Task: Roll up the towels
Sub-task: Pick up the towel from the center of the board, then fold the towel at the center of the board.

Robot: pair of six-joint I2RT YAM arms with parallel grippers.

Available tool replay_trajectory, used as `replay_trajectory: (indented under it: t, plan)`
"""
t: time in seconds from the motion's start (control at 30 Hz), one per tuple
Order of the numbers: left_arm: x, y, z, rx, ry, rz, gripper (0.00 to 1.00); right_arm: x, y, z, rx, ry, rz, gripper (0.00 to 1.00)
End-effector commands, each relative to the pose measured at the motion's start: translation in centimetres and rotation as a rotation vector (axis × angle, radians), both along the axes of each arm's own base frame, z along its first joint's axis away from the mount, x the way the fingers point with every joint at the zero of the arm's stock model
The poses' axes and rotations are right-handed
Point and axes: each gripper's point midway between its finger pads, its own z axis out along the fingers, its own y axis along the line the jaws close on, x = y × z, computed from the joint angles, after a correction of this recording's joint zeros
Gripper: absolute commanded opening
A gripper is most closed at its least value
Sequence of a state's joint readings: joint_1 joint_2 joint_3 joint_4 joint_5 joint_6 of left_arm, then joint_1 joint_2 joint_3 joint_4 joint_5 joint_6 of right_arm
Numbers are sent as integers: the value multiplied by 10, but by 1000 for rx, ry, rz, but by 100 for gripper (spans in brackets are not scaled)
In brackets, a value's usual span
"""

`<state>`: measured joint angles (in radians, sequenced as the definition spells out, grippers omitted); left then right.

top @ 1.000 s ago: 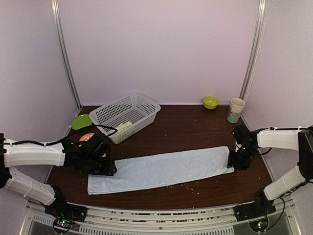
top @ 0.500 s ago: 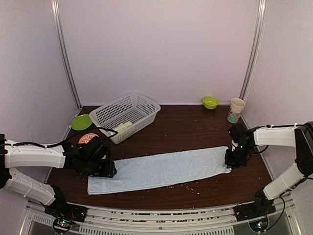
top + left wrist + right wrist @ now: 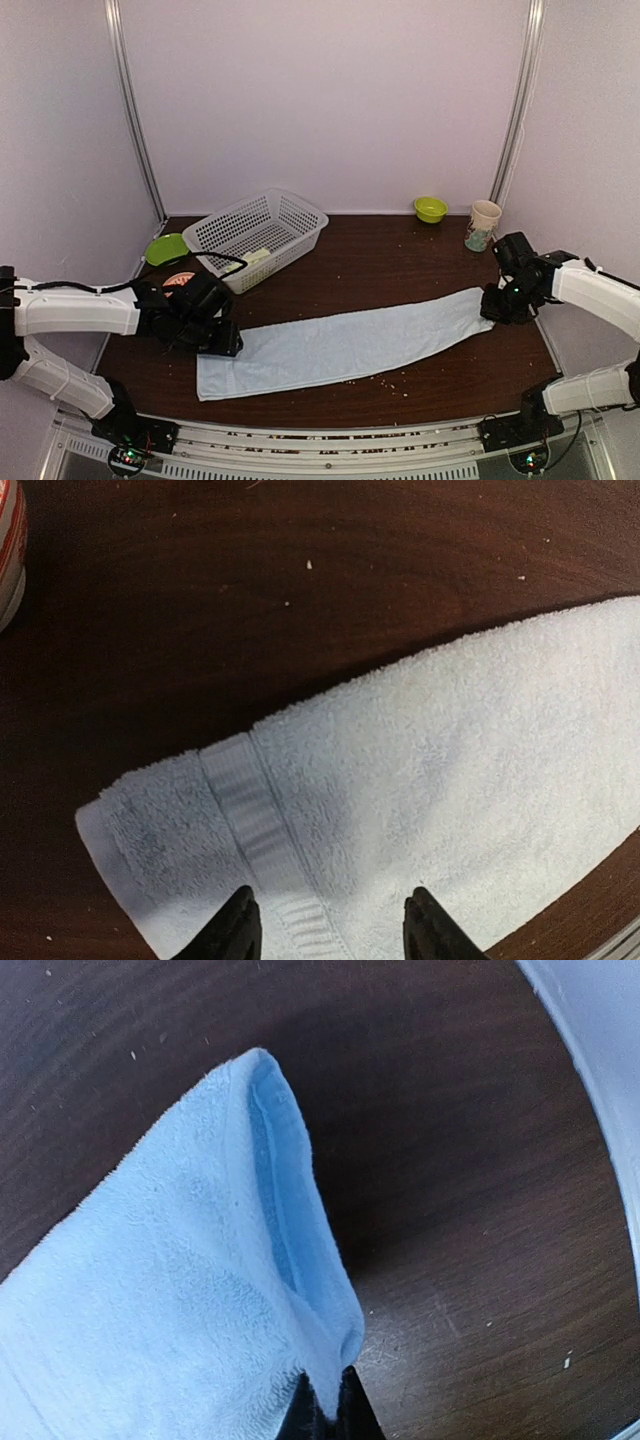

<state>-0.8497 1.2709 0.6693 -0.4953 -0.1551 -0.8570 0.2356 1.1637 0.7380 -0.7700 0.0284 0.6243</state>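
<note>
The pale blue towel (image 3: 350, 345) lies stretched out across the dark table, slanting from front left to back right. My right gripper (image 3: 497, 306) is shut on the towel's right end, and in the right wrist view the fingers (image 3: 325, 1407) pinch a raised fold of the blue towel (image 3: 180, 1290). My left gripper (image 3: 226, 342) is open over the towel's left end; in the left wrist view the gripper (image 3: 330, 930) has its fingertips (image 3: 238, 927) on either side of the banded hem of the towel (image 3: 430, 750). A lime-green cloth (image 3: 255, 257) lies inside the basket.
A white mesh basket (image 3: 290, 212) stands at the back left, with a green plate (image 3: 165, 248) and an orange-red dish (image 3: 177, 283) beside it. A green bowl (image 3: 431, 208) and a paper cup (image 3: 484, 224) stand at the back right. Crumbs dot the table near the towel.
My right gripper shut on the towel's right end and drew it to the right and back. The whole towel slid right. The left gripper shifted slightly right and stayed open.
</note>
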Motion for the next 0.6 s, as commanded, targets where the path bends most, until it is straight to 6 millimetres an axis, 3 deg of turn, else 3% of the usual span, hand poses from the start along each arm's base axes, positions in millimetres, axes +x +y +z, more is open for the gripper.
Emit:
replay_trajectory:
  t: [0.0,0.2,0.3,0.4,0.57]
  plan:
    - [16,-12,9,8,-16,-3,49,6,-25,38,-144,-82,-7,0]
    - [25,-29,4,-4,15,0,49,10,-37,83,-207,-198,-2,0]
    - [28,-38,1,-4,36,-11,49,12,-33,105,-182,-271,14,0]
    - [30,-46,-3,-6,57,-31,47,15,-18,123,-107,-347,80,0]
    - [31,-53,-6,-10,73,-45,44,10,21,135,27,-388,230,0]
